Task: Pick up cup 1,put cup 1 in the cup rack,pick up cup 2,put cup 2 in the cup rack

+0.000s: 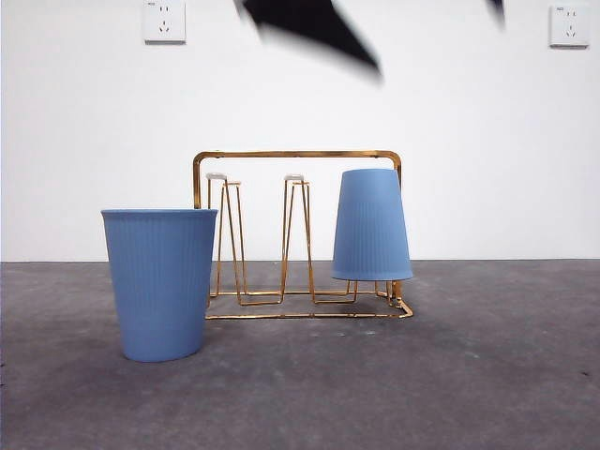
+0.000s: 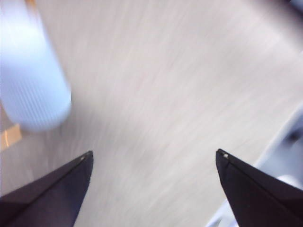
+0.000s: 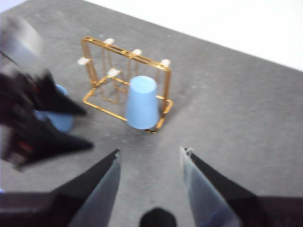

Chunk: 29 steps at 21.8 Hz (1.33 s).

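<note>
The gold wire cup rack [image 1: 298,155] stands mid-table. One ribbed blue cup [image 1: 372,225] sits upside down over its right-hand prong, also in the right wrist view [image 3: 141,101]. The other blue cup [image 1: 159,281] stands upright on the table, left of the rack and in front of it. My left gripper [image 2: 154,156] is open and empty, with the inverted cup [image 2: 31,85] blurred off to one side. It shows as a dark blurred arm [image 1: 314,28] high above the rack. In the right wrist view this left gripper [image 3: 87,128] hovers by the upright cup [image 3: 59,120]. My right gripper [image 3: 149,156] is open and empty, set back from the rack [image 3: 125,80].
The grey table top [image 1: 487,375] runs to a white wall with two sockets [image 1: 164,21]. A black tip [image 1: 495,7] shows at the top right corner. Two bare rack prongs [image 1: 295,234] stand left of the inverted cup.
</note>
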Available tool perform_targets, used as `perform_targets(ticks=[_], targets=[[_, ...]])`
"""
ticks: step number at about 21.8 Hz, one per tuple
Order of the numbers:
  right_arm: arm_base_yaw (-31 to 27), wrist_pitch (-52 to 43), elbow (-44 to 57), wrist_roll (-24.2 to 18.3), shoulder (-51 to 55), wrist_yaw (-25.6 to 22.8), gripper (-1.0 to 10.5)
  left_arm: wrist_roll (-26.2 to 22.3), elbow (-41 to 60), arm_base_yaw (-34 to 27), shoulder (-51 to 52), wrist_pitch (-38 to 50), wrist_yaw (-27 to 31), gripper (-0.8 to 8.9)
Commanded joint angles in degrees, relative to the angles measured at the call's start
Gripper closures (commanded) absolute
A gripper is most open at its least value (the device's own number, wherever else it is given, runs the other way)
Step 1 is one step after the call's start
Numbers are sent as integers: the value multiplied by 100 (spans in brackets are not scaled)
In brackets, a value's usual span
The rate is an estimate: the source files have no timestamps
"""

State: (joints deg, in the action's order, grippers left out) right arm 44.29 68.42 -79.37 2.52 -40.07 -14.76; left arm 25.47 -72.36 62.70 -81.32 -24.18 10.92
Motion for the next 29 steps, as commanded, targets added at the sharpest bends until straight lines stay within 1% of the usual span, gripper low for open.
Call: perform_targets(ticks=[1,3,4,7,10,12,13,14,16,17,20,23,27,29], targets=[[0,-260,46,240,-297,393,727,-280,-7,-9,909,-179,42,377],[0,-581,46,295,-691,730,725,-415,-7,-9,1718,-566,297,377],[0,-778,46,343,-951,901,724,-507,-7,-11,2127,-881,557,377],[0,-1349,46,350,-1832,1377,722,-505,-7,-13,3093,-1950,1344,377],[0,-1794,46,380,-2516,1805,716,-448,-7,-11,3633,-2522,1676,377],[0,-2124,46,492,-2990,2166,714,-444,-7,-11,3954,-2787,1834,378],[0,-2277,46,540,-3198,2326,697,-420,-7,-11,4076,-2900,1921,377],[0,-2481,46,601,-3462,2514,633,-404,-7,-11,4225,-3045,2020,377],[2,-2769,46,697,-3842,2734,519,-354,-7,-11,4415,-3279,2157,377],[2,-2940,46,809,-4083,2824,497,-297,-7,-11,4522,-3449,2247,377],[57,-3237,46,927,-4629,2889,500,-173,-7,-11,4721,-3873,2487,377],[109,-3434,46,999,-5099,2885,500,-59,-7,-11,4833,-4197,2516,378],[164,-3727,44,1113,-5630,2868,501,-22,-7,-11,4839,-4330,2518,377],[212,-3899,44,1154,-5873,2780,501,-24,-7,-11,4835,-4343,2524,377]])
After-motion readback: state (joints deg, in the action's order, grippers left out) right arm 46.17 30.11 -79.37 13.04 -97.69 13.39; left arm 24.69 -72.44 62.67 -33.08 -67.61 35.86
